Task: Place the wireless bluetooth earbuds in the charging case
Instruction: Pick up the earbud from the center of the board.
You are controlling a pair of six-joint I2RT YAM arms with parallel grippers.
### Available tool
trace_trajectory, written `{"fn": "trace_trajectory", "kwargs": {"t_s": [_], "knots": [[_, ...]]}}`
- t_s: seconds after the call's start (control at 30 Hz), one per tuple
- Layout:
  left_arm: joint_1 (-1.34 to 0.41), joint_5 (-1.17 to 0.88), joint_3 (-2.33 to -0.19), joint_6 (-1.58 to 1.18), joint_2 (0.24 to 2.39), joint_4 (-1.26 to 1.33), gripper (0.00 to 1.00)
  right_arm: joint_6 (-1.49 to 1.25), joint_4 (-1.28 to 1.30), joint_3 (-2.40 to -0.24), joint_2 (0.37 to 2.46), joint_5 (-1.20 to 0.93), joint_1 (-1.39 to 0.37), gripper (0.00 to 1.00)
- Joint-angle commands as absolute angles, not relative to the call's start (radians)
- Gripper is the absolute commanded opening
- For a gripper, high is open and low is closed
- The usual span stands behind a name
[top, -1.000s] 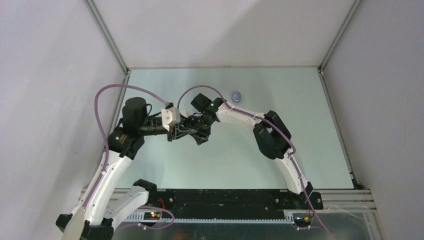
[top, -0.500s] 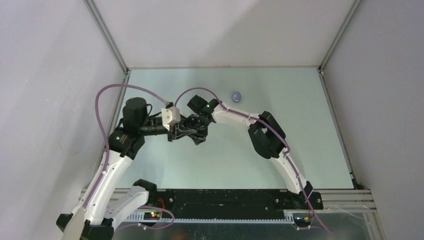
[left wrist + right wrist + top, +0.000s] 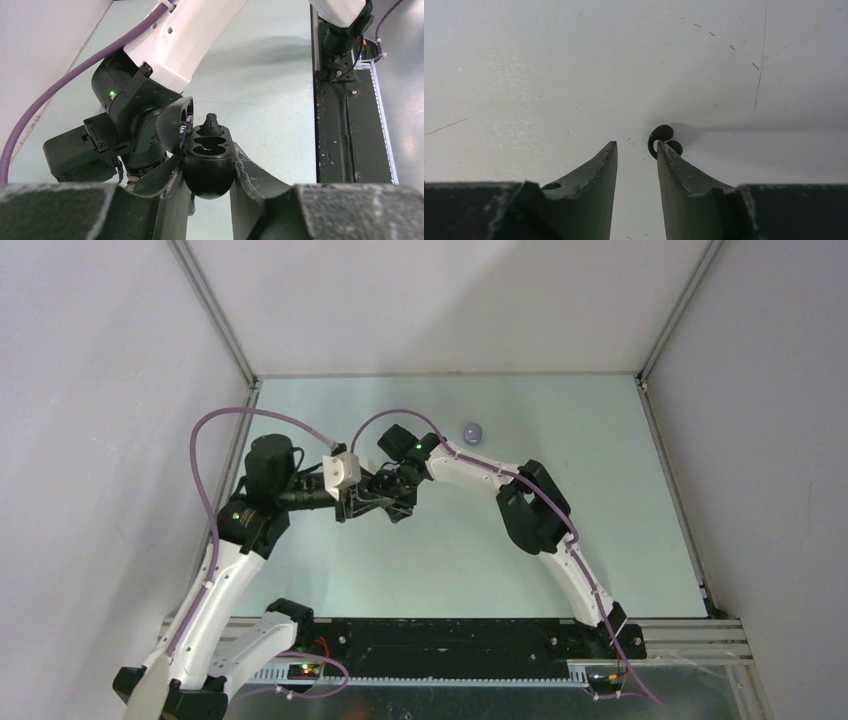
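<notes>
My left gripper (image 3: 207,167) is shut on a black charging case (image 3: 209,172) and holds it above the table with its lid (image 3: 175,125) open to the left. Two cavities (image 3: 207,145) face up. A small black piece (image 3: 211,122) stands at the case's far end; I cannot tell what it is. My right gripper (image 3: 636,144) is open and points down at the table. One black earbud (image 3: 661,135) lies on the table, touching the tip of its right finger (image 3: 674,165). In the top view both grippers (image 3: 392,502) meet near the table's middle left.
A small rounded purple object (image 3: 472,431) lies on the pale green table (image 3: 560,420) behind the right arm. White walls close in the table on three sides. A black rail (image 3: 450,635) runs along the near edge.
The right arm's wrist has moved a little left, closer to the left gripper. The left arm holds still with the case.
</notes>
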State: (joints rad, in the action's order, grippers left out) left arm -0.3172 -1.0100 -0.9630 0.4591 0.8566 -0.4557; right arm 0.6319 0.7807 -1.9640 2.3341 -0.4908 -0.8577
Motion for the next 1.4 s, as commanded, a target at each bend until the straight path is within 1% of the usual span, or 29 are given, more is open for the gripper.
{"fn": "trace_trajectory", "kwargs": {"t_s": [0.0, 0.2, 0.33, 0.5, 0.67, 0.73, 0.97, 1.07, 1.2, 1.37], "knots": [[-0.307, -1.032, -0.965, 0.44, 0.854, -0.428, 0.09, 0.675, 0.779, -2.002, 2.342, -0.444, -0.858, 0.39], [-0.308, -1.03, -0.961, 0.441, 0.855, -0.426, 0.09, 0.7, 0.775, -2.0, 2.343, -0.422, -0.864, 0.38], [-0.308, -1.032, -0.96, 0.441, 0.855, -0.426, 0.09, 0.704, 0.754, -2.0, 2.346, -0.386, -0.869, 0.35], [-0.307, -1.032, -0.959, 0.441, 0.855, -0.425, 0.09, 0.705, 0.736, -2.002, 2.351, -0.366, -0.869, 0.24], [-0.307, -1.034, -0.958, 0.442, 0.856, -0.423, 0.09, 0.707, 0.733, -2.005, 2.347, -0.371, -0.869, 0.04], [-0.307, -1.034, -0.958, 0.44, 0.857, -0.423, 0.09, 0.707, 0.736, -2.012, 2.347, -0.373, -0.868, 0.0], [-0.305, -1.035, -0.956, 0.439, 0.856, -0.421, 0.09, 0.696, 0.745, -2.033, 2.336, -0.386, -0.866, 0.0], [-0.306, -1.036, -0.958, 0.44, 0.856, -0.424, 0.09, 0.681, 0.799, -2.085, 2.328, -0.422, -0.85, 0.0], [-0.306, -1.04, -0.956, 0.443, 0.856, -0.426, 0.09, 0.613, 0.913, -2.167, 2.296, -0.565, -0.784, 0.0], [-0.307, -1.049, -0.956, 0.455, 0.861, -0.436, 0.1, 0.486, 1.013, -2.171, 2.223, -0.785, -0.662, 0.0]]}}
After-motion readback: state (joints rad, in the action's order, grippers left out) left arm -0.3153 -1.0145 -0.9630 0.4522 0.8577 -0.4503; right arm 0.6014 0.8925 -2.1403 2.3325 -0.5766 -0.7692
